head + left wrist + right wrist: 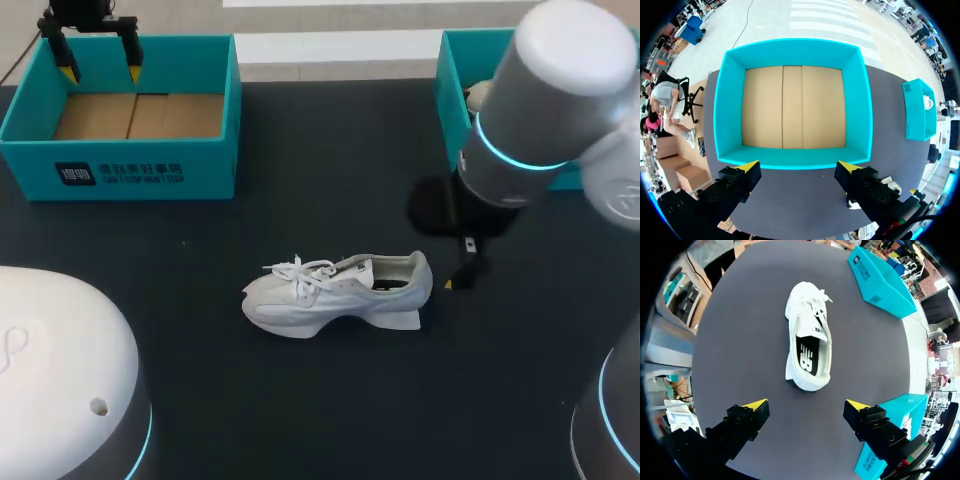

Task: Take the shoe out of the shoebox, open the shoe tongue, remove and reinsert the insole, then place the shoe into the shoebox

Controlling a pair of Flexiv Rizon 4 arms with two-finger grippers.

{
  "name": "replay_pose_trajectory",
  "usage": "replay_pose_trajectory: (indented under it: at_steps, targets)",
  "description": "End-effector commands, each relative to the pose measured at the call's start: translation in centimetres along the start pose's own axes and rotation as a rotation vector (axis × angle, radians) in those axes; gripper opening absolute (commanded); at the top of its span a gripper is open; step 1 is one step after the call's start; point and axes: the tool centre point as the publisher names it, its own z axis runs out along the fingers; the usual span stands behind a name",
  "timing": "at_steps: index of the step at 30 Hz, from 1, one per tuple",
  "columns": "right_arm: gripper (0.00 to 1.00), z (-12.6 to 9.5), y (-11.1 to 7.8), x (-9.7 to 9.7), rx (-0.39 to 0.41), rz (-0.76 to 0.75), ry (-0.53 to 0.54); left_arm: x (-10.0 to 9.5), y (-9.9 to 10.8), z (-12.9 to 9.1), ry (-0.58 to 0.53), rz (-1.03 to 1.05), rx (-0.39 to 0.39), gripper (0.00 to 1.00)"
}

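Note:
A white sneaker [340, 292] sits upright in the middle of the dark table, toe toward my left and laces loose. In the right wrist view the sneaker [810, 340] is just ahead of my right gripper [807, 407], heel nearest, with its dark insole [807, 352] showing inside. That gripper is open and holds nothing. The teal shoebox [130, 170] stands at the back left, with only its bare cardboard floor inside. My left gripper [98, 62] hangs open over the box. From the left wrist, the shoebox [720, 110] fills the space ahead of the left gripper [797, 167].
A second teal box [452, 95] stands at the back right, partly behind my right arm [530, 130], with something white inside. Seen from the right wrist, this second teal box [892, 420] is close beside the right finger. Bare table surrounds the sneaker.

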Motion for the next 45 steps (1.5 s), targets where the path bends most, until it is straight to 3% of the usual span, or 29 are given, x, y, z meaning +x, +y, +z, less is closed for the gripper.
replay_pose_trajectory:
  at_steps: [1, 3, 7, 9, 13, 15, 29, 33, 45]
  targets:
    - [1.00, 0.2, -0.4, 0.2, -0.050, -0.002, -0.003, 0.0, 0.0, 0.0, -0.001, 0.000, -0.001, 1.00]
    - [1.00, 0.4, -0.6, 0.3, -0.074, 0.003, -0.025, 0.0, 0.0, 0.0, -0.001, 0.000, -0.001, 1.00]
    - [1.00, 1.5, -1.4, 0.5, -0.332, 0.043, -0.002, 0.0, 0.0, 0.0, -0.001, 0.000, -0.001, 1.00]
    - [1.00, 1.8, -1.3, 0.7, -0.352, 0.034, -0.010, 0.0, 0.0, 0.0, -0.001, 0.000, -0.001, 1.00]
    - [1.00, 2.8, -1.7, 0.7, -0.483, 0.046, 0.013, 0.0, 0.0, 0.0, -0.001, 0.000, -0.001, 1.00]
    - [1.00, 3.1, -1.9, 0.6, -0.510, 0.055, 0.004, 0.0, 0.0, 0.0, -0.001, 0.000, -0.001, 1.00]
    - [1.00, 6.5, -3.8, 0.3, -0.617, 0.024, 0.023, 0.0, 0.0, 0.0, -0.001, 0.000, -0.001, 1.00]
    - [1.00, 6.8, -4.0, 0.1, -0.651, 0.022, -0.002, 0.0, 0.0, 0.0, -0.001, 0.000, -0.001, 1.00]
    - [1.00, 7.0, -4.3, -0.1, -0.649, 0.029, -0.013, 0.0, 0.0, 0.0, -0.001, 0.000, -0.001, 1.00]
